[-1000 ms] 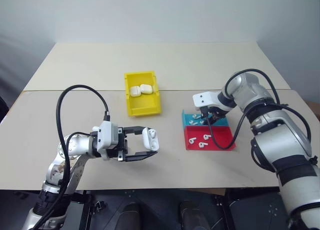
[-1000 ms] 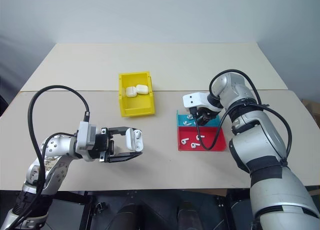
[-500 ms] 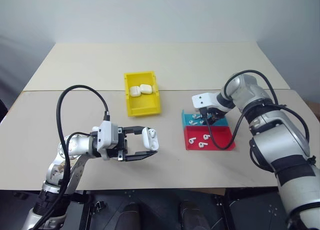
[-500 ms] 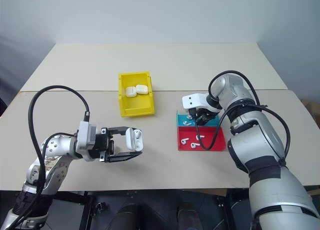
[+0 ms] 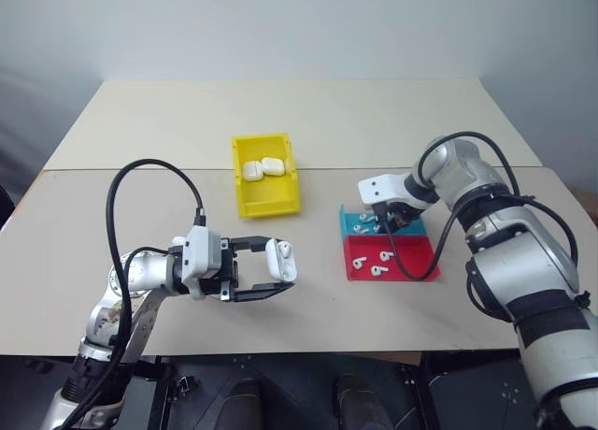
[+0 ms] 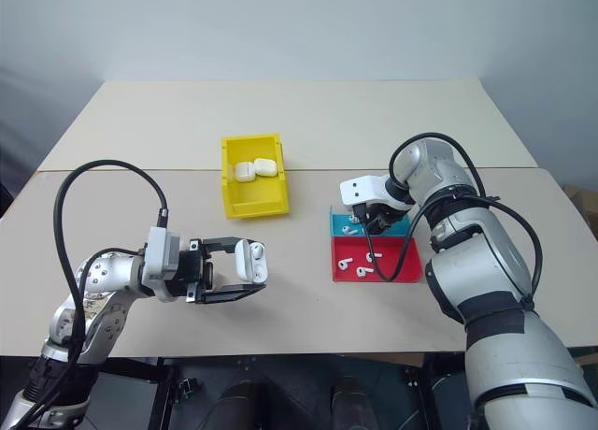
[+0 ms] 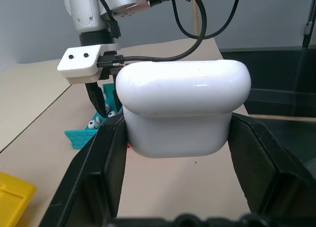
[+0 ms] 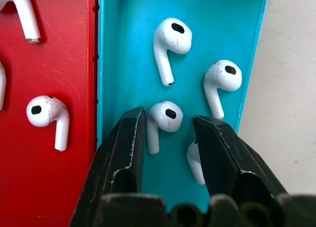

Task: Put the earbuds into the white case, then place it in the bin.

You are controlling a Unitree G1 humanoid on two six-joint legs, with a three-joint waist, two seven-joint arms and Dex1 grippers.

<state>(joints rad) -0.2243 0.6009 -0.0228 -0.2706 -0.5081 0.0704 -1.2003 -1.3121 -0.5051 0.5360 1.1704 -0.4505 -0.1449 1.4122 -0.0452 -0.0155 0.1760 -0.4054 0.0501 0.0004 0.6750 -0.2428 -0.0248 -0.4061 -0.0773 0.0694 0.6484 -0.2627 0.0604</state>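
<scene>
Three small glossy white rounded earbud cases (image 5: 281, 260) show, two of them in the one bright yellow plastic bin (image 5: 266, 198), beside one shallow red tray (image 5: 411, 265) with three tiny white stemmed earbuds (image 8: 48, 118) and one shallow blue tray (image 8: 128, 49) with four.

Hidden, cropped and too-small details

In the right wrist view, one earbud (image 8: 195, 163) lies partly behind a fingertip (image 8: 217, 143) of the right pincer (image 8: 167, 138), and another earbud (image 8: 22, 12) is cut off at the upper left corner of the frame. In the left wrist view, the white case (image 7: 180, 106) hides most of the red tray behind it, and the bin (image 7: 12, 197) shows as one yellow corner at the lower left edge. In the eye views, whether the lids of the two cases (image 5: 262, 168) inside the bin are closed is too small to tell.
</scene>
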